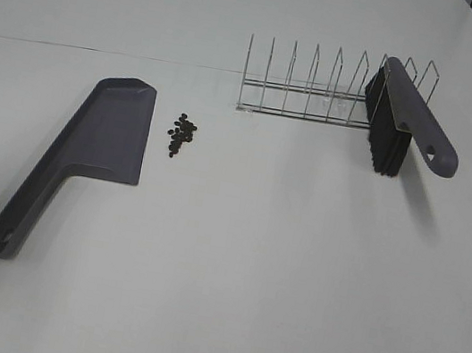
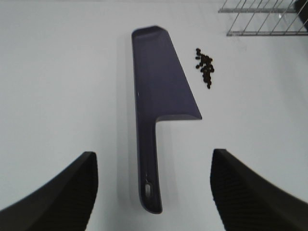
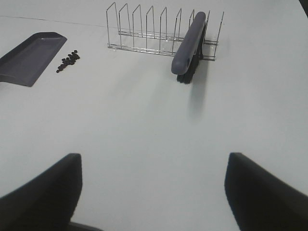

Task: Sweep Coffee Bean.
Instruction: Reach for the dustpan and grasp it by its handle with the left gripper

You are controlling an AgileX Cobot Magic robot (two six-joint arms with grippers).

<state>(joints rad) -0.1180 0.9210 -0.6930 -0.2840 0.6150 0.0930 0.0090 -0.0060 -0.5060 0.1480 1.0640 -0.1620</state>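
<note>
A small cluster of dark coffee beans [image 1: 181, 134] lies on the white table just right of a grey-purple dustpan [image 1: 96, 149], whose handle points toward the front left. The beans [image 2: 205, 66] and dustpan [image 2: 156, 106] also show in the left wrist view, the beans [image 3: 68, 61] and pan [image 3: 30, 57] in the right wrist view. A brush [image 1: 403, 123] with black bristles and a grey handle leans in a wire rack [image 1: 309, 89] at the back right. My left gripper [image 2: 154, 192] hangs open above the dustpan's handle. Open too, my right gripper [image 3: 154, 192] is well short of the brush [image 3: 190, 45].
The wire rack [image 3: 154, 31] stands behind the beans and holds only the brush. A table seam [image 1: 76, 48] runs across the back. White tabletop [image 1: 275, 265] stretches across the front and right.
</note>
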